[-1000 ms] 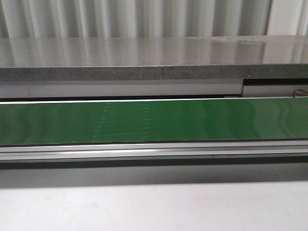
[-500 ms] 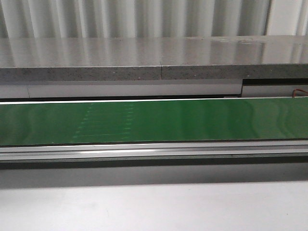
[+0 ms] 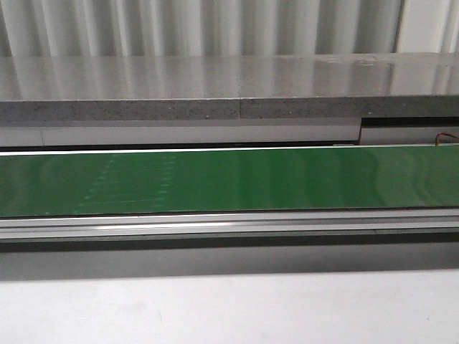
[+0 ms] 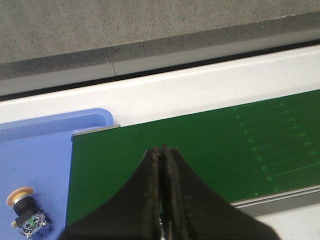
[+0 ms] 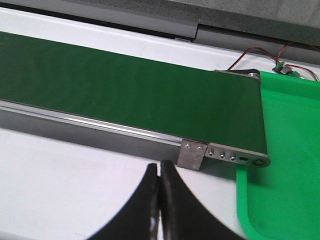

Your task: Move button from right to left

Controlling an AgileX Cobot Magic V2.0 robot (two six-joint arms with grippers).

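Button [image 4: 26, 210]: left wrist view only, on blue tray [image 4: 45, 150]; yellow head, black collar. Left gripper [image 4: 162, 165], right gripper [image 5: 159, 182]: both clenched, empty.

glossy green belt [image 3: 287, 179] (metal rail [image 3: 229, 223]), speckled stone-like ledge [image 3: 215, 89].

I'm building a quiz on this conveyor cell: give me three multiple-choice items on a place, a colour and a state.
1. Where does the button lie?
A on the green belt
B in the blue tray
C in the green tray
2. What colour is the tray at the belt's right end?
A green
B red
C white
3. How is the left gripper?
A wide open
B shut on the button
C shut, empty

Answers: 1 B, it rests on the blue tray beside the belt. 2 A, it is bright green. 3 C, its fingers meet with nothing between.
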